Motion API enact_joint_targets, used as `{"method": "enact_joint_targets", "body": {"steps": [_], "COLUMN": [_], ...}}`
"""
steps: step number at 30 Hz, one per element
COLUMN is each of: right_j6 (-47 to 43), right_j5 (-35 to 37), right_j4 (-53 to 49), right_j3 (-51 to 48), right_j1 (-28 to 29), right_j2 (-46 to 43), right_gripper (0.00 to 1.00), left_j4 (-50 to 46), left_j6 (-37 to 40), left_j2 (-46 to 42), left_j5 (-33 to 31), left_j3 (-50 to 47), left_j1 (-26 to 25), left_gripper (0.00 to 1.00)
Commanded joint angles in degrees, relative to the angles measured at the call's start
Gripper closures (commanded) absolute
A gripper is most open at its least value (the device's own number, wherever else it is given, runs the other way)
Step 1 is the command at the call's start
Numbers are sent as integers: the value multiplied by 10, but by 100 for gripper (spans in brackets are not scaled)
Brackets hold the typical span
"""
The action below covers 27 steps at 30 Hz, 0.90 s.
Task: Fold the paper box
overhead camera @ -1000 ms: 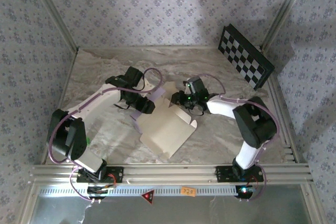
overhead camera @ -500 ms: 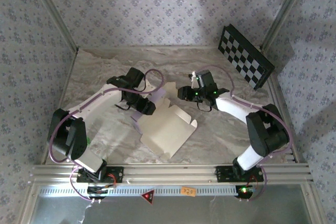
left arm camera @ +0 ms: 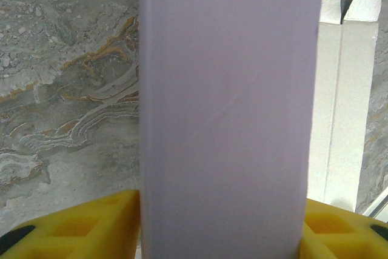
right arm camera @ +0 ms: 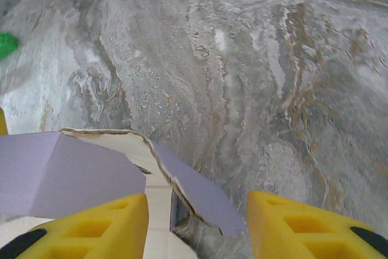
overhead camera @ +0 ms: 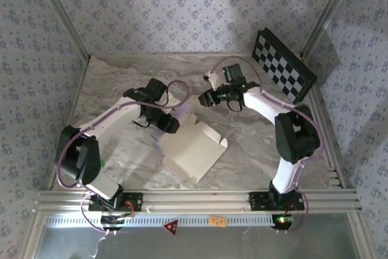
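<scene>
The paper box [overhead camera: 195,150] lies half folded in the middle of the table, cream inside facing up. My left gripper [overhead camera: 167,122] is at its far left corner, shut on a raised lilac wall [left arm camera: 230,89] that fills the gap between the yellow fingers [left arm camera: 79,228]. A cream flap [left arm camera: 342,101] stands behind that wall. My right gripper [overhead camera: 209,98] hangs beyond the box's far edge, open, its fingers [right arm camera: 303,225] clear of the card. Below it I see the box's lilac flaps [right arm camera: 60,171] and a torn-looking edge [right arm camera: 194,192], untouched.
A black-and-white checkerboard panel [overhead camera: 283,65] leans at the back right corner. A small green spot [overhead camera: 102,163] sits by the left arm's base. The marble table top [overhead camera: 254,144] lies bare right of the box, inside metal rails [overhead camera: 194,198].
My right gripper has let go of the box's far edge, opened, and pulled back toward the rear wall. The left gripper and the box have stayed put.
</scene>
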Motion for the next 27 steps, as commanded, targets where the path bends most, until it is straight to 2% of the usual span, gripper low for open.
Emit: {"method": "enact_joint_targets", "body": {"steps": [1, 5, 10, 17, 27], "right_j6": [-58, -58, -52, 10, 194], "right_j5": [-38, -36, 5, 89, 239], "right_j4": [-60, -54, -63, -59, -11], "right_j3": [28, 21, 9, -19, -64], "right_j1": [2, 10, 26, 59, 115], "right_j2": [22, 12, -18, -66, -103], "right_gripper": [58, 72, 87, 90, 98], "left_j4": [-19, -18, -18, -14, -8], "left_j6": [9, 10, 7, 2, -9], "left_j2": [8, 11, 14, 17, 23], "left_j5": [4, 3, 1, 3, -6], "left_j3": [7, 6, 7, 6, 4], "left_j1": [-5, -5, -5, -6, -13], "left_gripper": [46, 46, 46, 46, 46]}}
